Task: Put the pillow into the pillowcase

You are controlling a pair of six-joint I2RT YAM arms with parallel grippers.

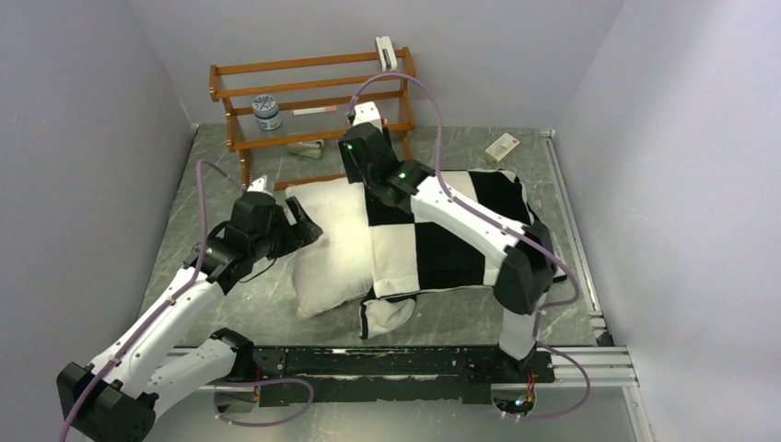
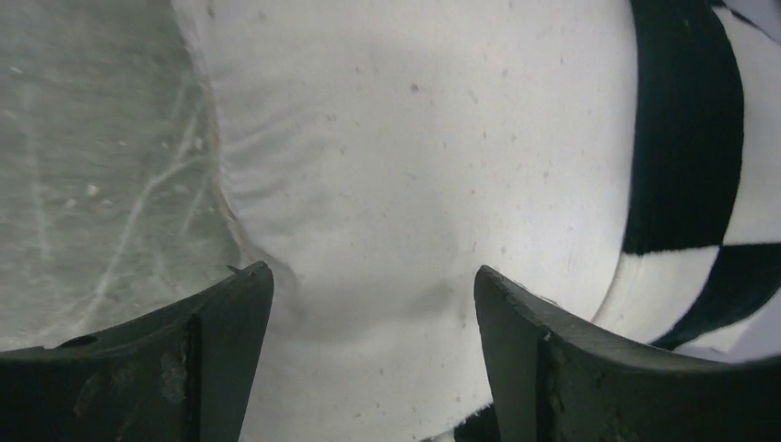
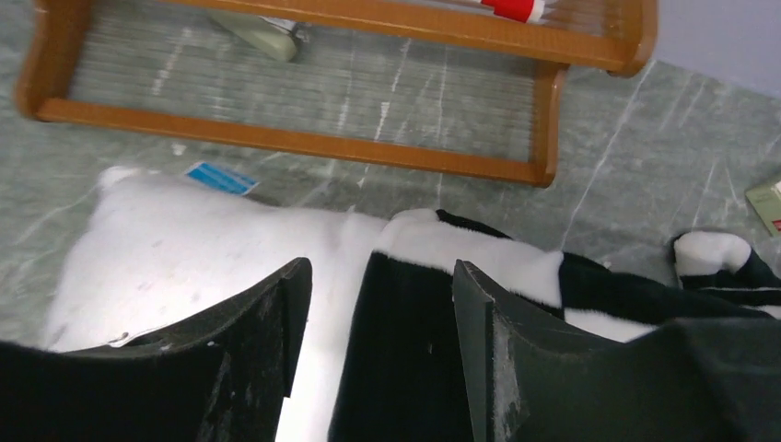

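The white pillow [image 1: 332, 244] lies mid-table with its right part inside the black-and-white checkered pillowcase [image 1: 460, 230]; its left half sticks out. My left gripper [image 1: 308, 226] hovers open over the pillow's bare left end. In the left wrist view the gripper [image 2: 373, 272] spans plain white pillow [image 2: 396, 138], with the pillowcase [image 2: 686, 138] at the right. My right gripper [image 1: 362, 175] is open over the far edge. In the right wrist view the gripper [image 3: 379, 264] straddles the pillowcase's mouth edge [image 3: 405, 350] beside the pillow [image 3: 184, 239], holding nothing. A blue tag [image 3: 219, 178] shows at the pillow's corner.
A wooden rack [image 1: 313, 101] stands at the back, just beyond the pillow, with a small jar [image 1: 267, 112] on it; it also shows in the right wrist view [image 3: 304, 143]. A small box [image 1: 502, 147] lies back right. Grey walls close in on both sides.
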